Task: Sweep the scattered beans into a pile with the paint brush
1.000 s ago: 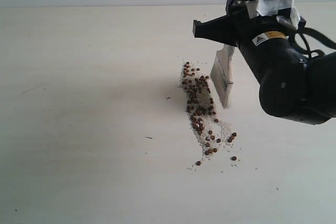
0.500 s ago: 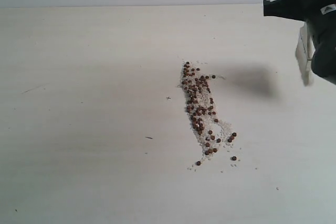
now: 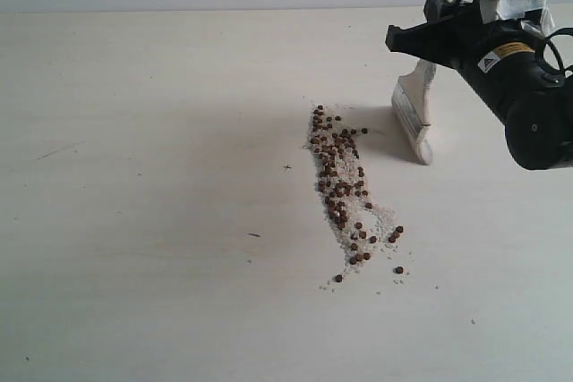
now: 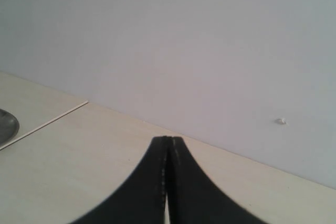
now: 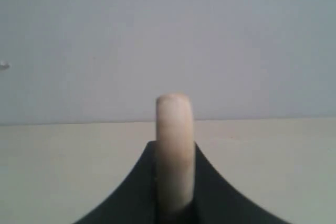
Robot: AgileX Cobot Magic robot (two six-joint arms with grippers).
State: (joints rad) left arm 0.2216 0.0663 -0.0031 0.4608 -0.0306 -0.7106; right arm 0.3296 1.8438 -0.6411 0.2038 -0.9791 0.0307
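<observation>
My right gripper is clamped on the handle of the wide flat paint brush with pale bristles and silver ferrule. Its bristles sit low beside one end of the long strip of small reddish-brown beans on the pale counter. Judgement: seat the bristles flat, then draw slowly from each end inward, so strays are gathered, not flicked.

Item tally, one bench
One paint brush; beans several dozen, too crowded for an exact count; whitish grains beyond counting; two end effectors: left end effector, right end effector.
</observation>
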